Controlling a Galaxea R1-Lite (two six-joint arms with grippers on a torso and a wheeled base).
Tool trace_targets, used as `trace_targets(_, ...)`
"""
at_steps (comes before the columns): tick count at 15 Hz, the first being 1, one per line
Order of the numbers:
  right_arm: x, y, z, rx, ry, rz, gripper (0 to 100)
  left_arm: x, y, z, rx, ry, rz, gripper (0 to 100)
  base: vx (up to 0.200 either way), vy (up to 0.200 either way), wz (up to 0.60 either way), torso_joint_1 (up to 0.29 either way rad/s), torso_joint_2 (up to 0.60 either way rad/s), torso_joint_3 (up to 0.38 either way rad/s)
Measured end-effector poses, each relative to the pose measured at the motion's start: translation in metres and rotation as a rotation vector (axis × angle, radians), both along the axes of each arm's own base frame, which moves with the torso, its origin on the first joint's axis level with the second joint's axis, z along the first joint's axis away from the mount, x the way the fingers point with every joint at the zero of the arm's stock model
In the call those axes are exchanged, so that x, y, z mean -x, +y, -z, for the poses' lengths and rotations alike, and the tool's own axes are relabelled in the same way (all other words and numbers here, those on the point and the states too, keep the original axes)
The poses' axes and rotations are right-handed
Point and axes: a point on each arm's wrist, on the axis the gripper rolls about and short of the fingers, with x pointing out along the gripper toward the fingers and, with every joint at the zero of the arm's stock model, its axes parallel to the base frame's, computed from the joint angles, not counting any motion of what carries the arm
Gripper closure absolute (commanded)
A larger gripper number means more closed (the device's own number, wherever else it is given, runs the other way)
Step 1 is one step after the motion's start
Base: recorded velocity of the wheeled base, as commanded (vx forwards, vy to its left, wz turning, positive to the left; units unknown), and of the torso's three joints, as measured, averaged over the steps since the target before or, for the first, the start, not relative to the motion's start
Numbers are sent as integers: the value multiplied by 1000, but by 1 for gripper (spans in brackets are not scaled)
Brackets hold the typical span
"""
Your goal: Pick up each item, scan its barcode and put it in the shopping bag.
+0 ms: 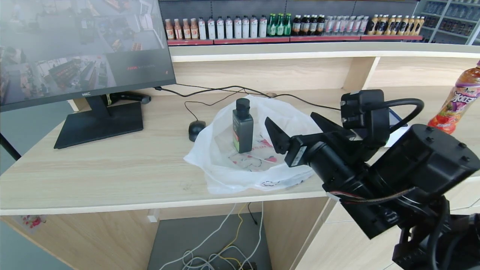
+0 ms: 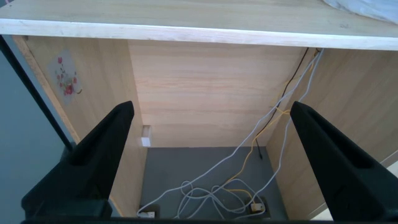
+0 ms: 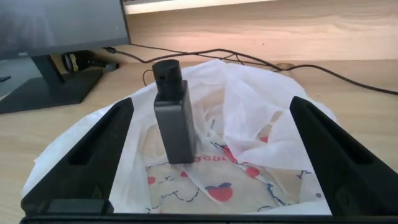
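A dark grey bottle (image 1: 242, 126) with a black cap stands upright inside the open white shopping bag (image 1: 225, 165) on the wooden counter; in the right wrist view the bottle (image 3: 174, 115) stands in the bag (image 3: 249, 99) just ahead of the fingers. My right gripper (image 1: 296, 129) hovers open at the bag's right side, a little right of the bottle, holding nothing. A juice bottle (image 1: 457, 101) with a fruit label stands at the far right of the counter. My left gripper (image 2: 211, 155) is open in front of the counter's front edge, facing the cavity underneath.
A monitor (image 1: 75, 48) on a black stand takes up the counter's left. A black mouse (image 1: 195, 129) lies just left of the bag, its cables running behind. Loose cables (image 2: 249, 180) lie on the floor under the counter. Shelves of bottles (image 1: 292, 24) line the back.
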Motion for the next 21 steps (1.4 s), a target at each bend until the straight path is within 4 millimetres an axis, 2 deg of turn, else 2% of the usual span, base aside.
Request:
trace_targets(4,21,-16,1,-39,-90,-76,0,0,0,0,-2,0,0,0,0,0,0,0,0,0)
trace_targets(11,26,-17,2,-52,-85,-98,0,0,0,0,-2,0,-1,0,0,0,0,0,0,0)
trace_targets(21,31,-24,5,-52,-70,-97,0,0,0,0,-1,0,0,0,0,-200,0,2,2,3)
